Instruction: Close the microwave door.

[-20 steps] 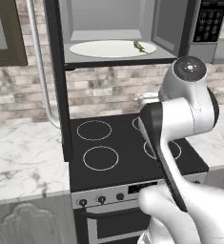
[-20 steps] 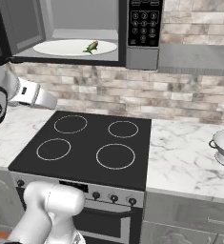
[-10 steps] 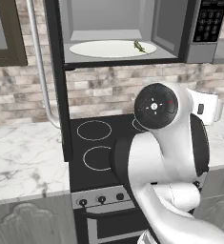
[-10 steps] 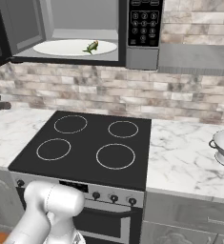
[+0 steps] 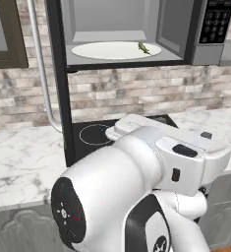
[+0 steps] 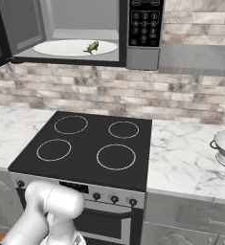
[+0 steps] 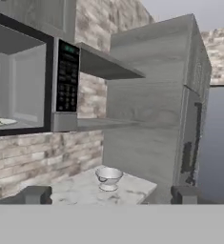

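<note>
Microwave (image 6: 80, 33), door (image 5: 58, 83) swung open, edge-on.
Turntable plate (image 5: 114, 50) bears small green item (image 5: 143, 47); gripper (image 7: 111, 195) fingers spread wide, empty, facing colander (image 7: 108, 177).

light: even, bright, shadowless | focus: soft, low-res | glare: none | source: perhaps overhead

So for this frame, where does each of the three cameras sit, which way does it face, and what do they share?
Left base view: behind the arm's left, facing the open microwave and its door; white arm links fill the foreground.
Right base view: behind its right, over the stove; arm link at lower left.
Hand view: on the hand, facing the keypad and colander; fingertips apart.
Shared: turntable plate and brick wall.
</note>
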Tool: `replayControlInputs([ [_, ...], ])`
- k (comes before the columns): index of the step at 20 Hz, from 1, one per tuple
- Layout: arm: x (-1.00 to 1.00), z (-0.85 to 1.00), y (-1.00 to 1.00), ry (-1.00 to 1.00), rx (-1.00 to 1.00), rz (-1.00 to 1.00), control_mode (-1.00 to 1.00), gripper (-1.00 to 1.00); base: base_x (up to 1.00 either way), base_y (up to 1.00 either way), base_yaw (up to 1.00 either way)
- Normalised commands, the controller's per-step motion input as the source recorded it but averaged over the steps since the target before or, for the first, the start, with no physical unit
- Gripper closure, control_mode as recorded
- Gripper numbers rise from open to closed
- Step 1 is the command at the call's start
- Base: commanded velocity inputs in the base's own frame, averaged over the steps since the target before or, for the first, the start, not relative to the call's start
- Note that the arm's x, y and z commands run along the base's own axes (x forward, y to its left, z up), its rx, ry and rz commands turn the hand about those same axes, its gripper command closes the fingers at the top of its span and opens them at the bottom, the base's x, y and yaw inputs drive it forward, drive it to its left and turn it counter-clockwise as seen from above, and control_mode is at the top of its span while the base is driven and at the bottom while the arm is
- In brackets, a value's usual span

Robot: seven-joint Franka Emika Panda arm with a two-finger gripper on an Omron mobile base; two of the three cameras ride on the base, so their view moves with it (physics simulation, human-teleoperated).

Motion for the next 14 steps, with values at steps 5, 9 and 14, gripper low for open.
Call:
replayControlInputs([
  [5, -0.96, 0.04, 0.91, -0.30, -0.20, -0.03, -1.00, -1.00, 0.00, 0.00, 0.00],
  [9, -0.79, -0.04, 0.39, -0.19, -0.12, 0.00, -1.00, -1.00, 0.00, 0.00, 0.00],
  [14, -0.35, -0.35, 0.94, -0.14, -0.06, 0.00, -1.00, -1.00, 0.00, 0.00, 0.00],
])
